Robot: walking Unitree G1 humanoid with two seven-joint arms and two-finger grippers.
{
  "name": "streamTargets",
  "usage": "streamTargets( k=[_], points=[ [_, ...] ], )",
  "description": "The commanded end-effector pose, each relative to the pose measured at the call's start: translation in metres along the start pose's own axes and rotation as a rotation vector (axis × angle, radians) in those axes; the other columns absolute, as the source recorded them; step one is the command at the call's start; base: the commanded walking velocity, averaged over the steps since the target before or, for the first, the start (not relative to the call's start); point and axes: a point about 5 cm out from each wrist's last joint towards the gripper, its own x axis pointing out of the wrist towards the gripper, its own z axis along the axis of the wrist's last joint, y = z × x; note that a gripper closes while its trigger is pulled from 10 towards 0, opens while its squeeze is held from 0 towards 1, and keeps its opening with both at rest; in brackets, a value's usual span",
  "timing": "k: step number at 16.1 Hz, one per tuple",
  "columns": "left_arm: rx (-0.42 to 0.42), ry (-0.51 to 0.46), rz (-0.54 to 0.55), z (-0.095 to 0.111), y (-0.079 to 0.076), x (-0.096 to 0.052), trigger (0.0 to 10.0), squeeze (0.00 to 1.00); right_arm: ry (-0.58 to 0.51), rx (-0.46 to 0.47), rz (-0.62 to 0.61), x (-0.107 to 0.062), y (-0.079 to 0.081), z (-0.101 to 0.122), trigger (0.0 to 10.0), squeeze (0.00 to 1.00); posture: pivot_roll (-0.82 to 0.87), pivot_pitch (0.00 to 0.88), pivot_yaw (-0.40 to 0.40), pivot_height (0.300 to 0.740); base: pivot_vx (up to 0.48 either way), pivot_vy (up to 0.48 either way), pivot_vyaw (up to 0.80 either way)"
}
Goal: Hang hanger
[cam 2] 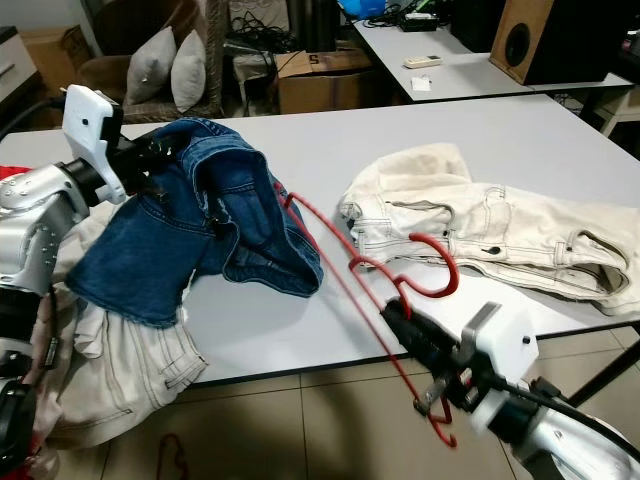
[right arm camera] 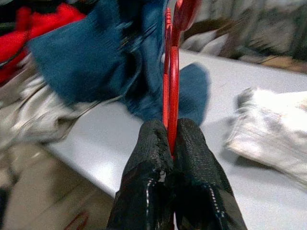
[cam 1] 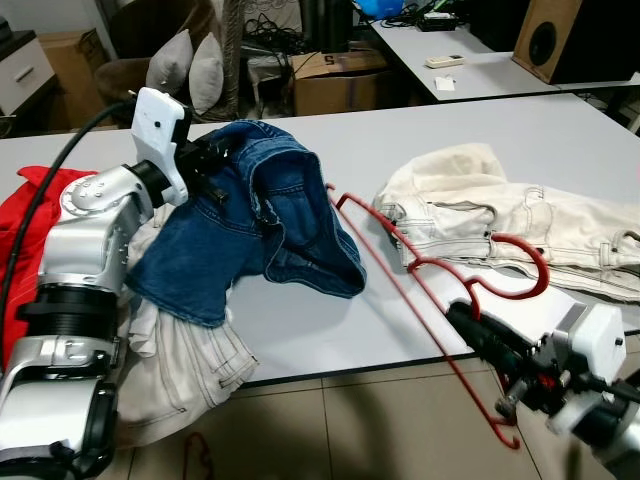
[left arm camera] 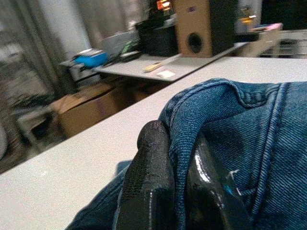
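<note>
**Hanger beside blue jeans, nothing hung yet**

Stood at a white table (cam 1: 300,340) strewn with clothes. Held up blue jeans (cam 1: 250,215) above the table edge with the left gripper (left arm camera: 182,187), its two black fingers pinched tight on a fold of the denim waistband. Gripped a red hanger (cam 1: 420,290) with the right gripper (right arm camera: 171,143), fingers closed hard against the thin red bar, no gap visible between them. Reached the hanger's far end up to the jeans, where it touched or slipped just inside the open waist; hard to tell which. Kept the hook near the right gripper, over the table top. Left cream trousers (cam 1: 500,225) lying flat on the table beside the hanger, more pale cloth (cam 1: 175,370) drooping over the near edge, and something red (cam 1: 25,240) at far left. Judged early to midway: both items in hand, jeans not yet seated on the hanger, and no rail or hanging place in view.
</note>
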Motion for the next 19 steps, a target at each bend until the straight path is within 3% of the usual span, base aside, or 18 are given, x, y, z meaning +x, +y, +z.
streamTargets(
  k=[1, 3, 10, 12, 14, 17, 19],
  points=[
    [0.031, -0.016, 0.031, 0.010, 0.004, 0.003, 0.0, 0.00, -0.013, -0.002, 0.021, -0.001, 0.002, 0.004, 10.0, 0.00, 0.00, 0.000, 0.064, 0.740, 0.000, 0.000, 0.00],
    [0.008, -0.020, 0.103, 0.008, 0.008, 0.006, 0.0, 0.00, -0.010, 0.006, 0.028, -0.007, 0.000, 0.007, 10.0, 0.00, -0.02, 0.000, 0.059, 0.740, 0.000, 0.000, 0.00],
    [-0.012, -0.041, 0.085, 0.007, 0.000, 0.008, 0.0, 0.00, 0.048, 0.036, 0.087, -0.008, 0.002, 0.000, 10.0, 0.00, -0.02, 0.000, 0.045, 0.740, 0.000, 0.000, 0.00],
    [-0.027, -0.070, 0.035, 0.010, -0.006, 0.007, 0.0, 0.00, 0.107, 0.074, 0.046, 0.004, -0.002, -0.013, 10.0, 0.00, -0.02, 0.000, 0.042, 0.740, 0.000, 0.000, 0.00],
    [-0.045, -0.100, -0.010, 0.011, -0.013, 0.007, 0.0, 0.00, 0.090, 0.138, 0.063, 0.030, -0.001, -0.024, 10.0, 0.00, -0.01, 0.000, 0.036, 0.740, 0.000, 0.000, 0.00],
    [-0.056, -0.115, -0.027, 0.013, -0.021, 0.005, 0.0, 0.00, 0.087, 0.196, 0.084, 0.050, 0.000, -0.034, 10.0, 0.00, 0.00, 0.000, 0.018, 0.740, 0.000, 0.000, 0.00],
    [-0.060, -0.129, -0.034, 0.014, -0.026, 0.002, 0.0, 0.00, 0.146, 0.210, 0.016, 0.058, -0.006, -0.043, 10.0, 0.00, 0.01, 0.000, 0.007, 0.740, 0.000, 0.000, 0.00]
  ],
)
